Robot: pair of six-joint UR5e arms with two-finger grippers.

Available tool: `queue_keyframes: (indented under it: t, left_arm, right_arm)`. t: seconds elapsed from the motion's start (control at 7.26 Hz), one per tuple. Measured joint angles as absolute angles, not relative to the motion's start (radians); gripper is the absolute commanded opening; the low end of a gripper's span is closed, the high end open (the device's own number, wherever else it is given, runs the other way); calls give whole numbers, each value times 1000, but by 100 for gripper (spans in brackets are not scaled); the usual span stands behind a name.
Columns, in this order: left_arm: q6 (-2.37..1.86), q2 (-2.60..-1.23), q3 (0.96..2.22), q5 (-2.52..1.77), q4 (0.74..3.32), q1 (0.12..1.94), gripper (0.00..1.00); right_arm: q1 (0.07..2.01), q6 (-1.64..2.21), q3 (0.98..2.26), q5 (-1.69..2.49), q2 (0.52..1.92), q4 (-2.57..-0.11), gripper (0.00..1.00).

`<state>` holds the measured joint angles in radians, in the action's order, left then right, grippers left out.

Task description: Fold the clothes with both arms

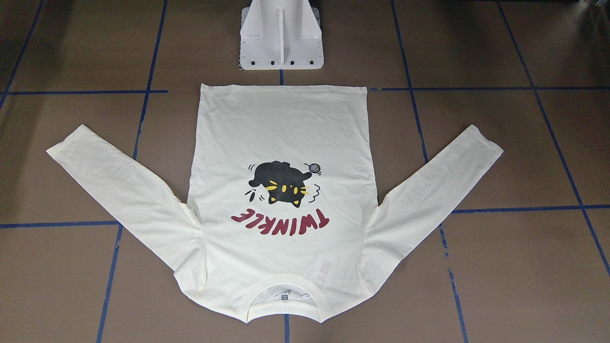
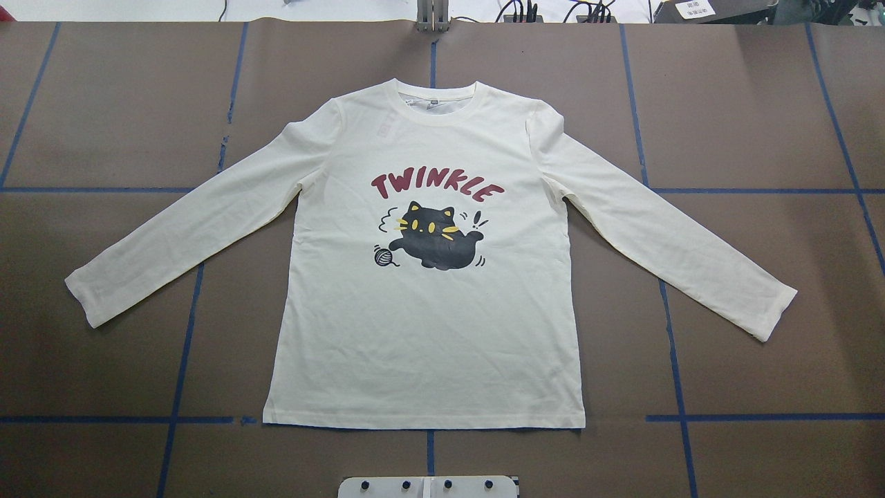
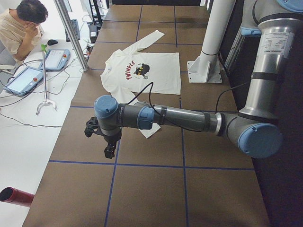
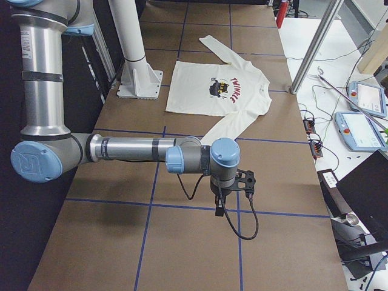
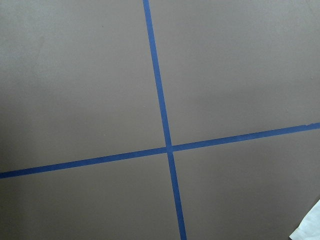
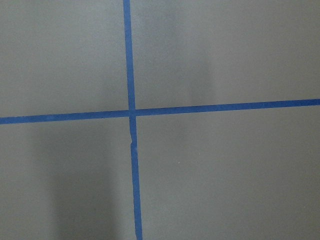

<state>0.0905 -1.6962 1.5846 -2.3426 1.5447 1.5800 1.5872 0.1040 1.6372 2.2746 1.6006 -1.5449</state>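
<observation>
The cream long-sleeved T-shirt (image 2: 429, 325) lies flat in the middle of the table, print side up, with the black cat and red "TWINKLE" showing. Both sleeves are spread out to the sides, the collar is on the far side from the robot, and it also shows in the front-facing view (image 1: 281, 128). My left gripper (image 3: 110, 152) hangs over bare table beyond the left sleeve's cuff; I cannot tell whether it is open or shut. My right gripper (image 4: 219, 209) hangs over bare table beyond the right cuff; I cannot tell its state either. A cloth corner (image 5: 307, 227) shows in the left wrist view.
The white pedestal (image 1: 281, 43) stands at the robot's side by the shirt's hem. Blue tape lines (image 2: 187, 325) grid the brown table. An operator (image 3: 21, 23) sits beyond the far edge with teach pendants (image 3: 23, 78). A red cylinder (image 3: 14, 196) lies off the table's corner.
</observation>
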Motion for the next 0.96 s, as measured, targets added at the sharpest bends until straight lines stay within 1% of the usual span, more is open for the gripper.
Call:
queue_keyframes:
  t: [0.69, 0.96]
  left_arm:
    - [83, -1697, 1634, -2336, 1543, 1573, 100]
    - [83, -1701, 1644, -2334, 1562, 1546, 100]
  right_arm:
    - [1567, 108, 1647, 2312, 1597, -1545, 100]
    - [1540, 110, 1691, 2341, 1574, -1506, 100]
